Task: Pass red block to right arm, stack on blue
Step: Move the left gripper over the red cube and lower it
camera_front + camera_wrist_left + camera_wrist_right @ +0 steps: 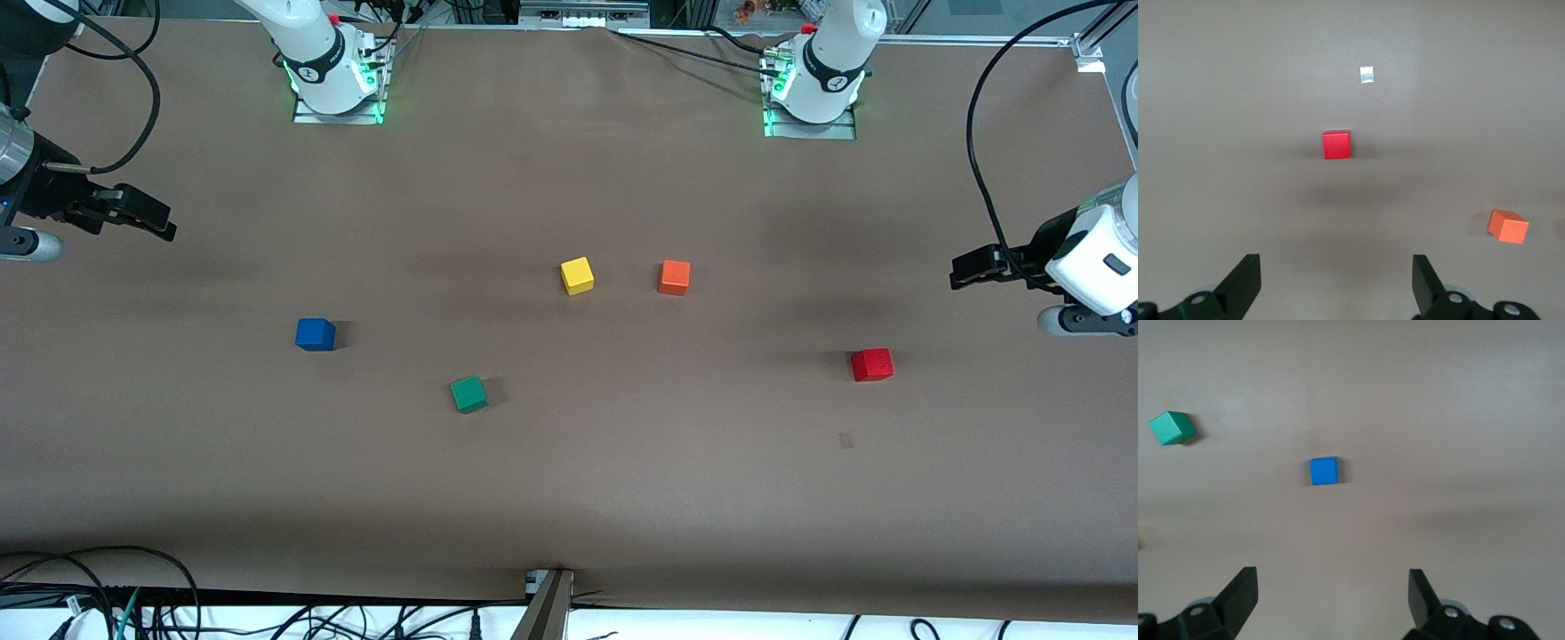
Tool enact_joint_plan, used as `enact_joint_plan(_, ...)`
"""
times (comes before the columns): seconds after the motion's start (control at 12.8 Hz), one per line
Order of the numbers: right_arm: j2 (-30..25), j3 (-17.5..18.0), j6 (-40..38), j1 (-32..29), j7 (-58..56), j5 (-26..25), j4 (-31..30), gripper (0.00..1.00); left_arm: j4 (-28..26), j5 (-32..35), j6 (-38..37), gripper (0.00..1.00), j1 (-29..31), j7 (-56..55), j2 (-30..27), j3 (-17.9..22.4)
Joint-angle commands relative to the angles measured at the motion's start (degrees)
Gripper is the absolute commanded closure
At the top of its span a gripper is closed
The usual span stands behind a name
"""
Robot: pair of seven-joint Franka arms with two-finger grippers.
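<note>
From the front camera, the left pincer (965, 267) hangs in the air over the left arm's end of the counter (569, 480), holding nothing. The red block (872, 364) sits on the counter near it, clear of its tips. The right pincer (158, 222) hangs over the right arm's end, also with nothing in it. The blue block (315, 334) lies on the counter some way off from that pincer, toward the middle. A green block (468, 394), a yellow block (577, 276) and an orange block (674, 277) lie between the two pincers.

In the left wrist view, the left pincer (1337, 280) is spread wide and empty, its fingers (1245, 280) well apart. The red block (1337, 145) lies ahead of the gap, untouched, and the orange block (1508, 226) is off to one side.

In the right wrist view, the right pincer (1333, 597) is likewise wide open and empty. The blue block (1324, 471) lies ahead of its gap, with the green block (1173, 428) off to one side.
</note>
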Motion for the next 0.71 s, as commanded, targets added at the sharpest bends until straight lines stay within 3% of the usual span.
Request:
enact_joint_plan(0.0, -0.11, 0.12, -0.11, -0.23, -0.44, 0.24, 0.51, 0.0, 0.79, -0.9, 2.56, 0.0, 1.94, -0.21, 2.03, 0.19)
enact_joint_plan(0.63, -0.11, 0.12, -0.37, -0.22, -0.44, 0.24, 0.51, 0.0, -2.02, -0.9, 13.9, 0.0, 4.5, 0.57, 12.23, 0.19)
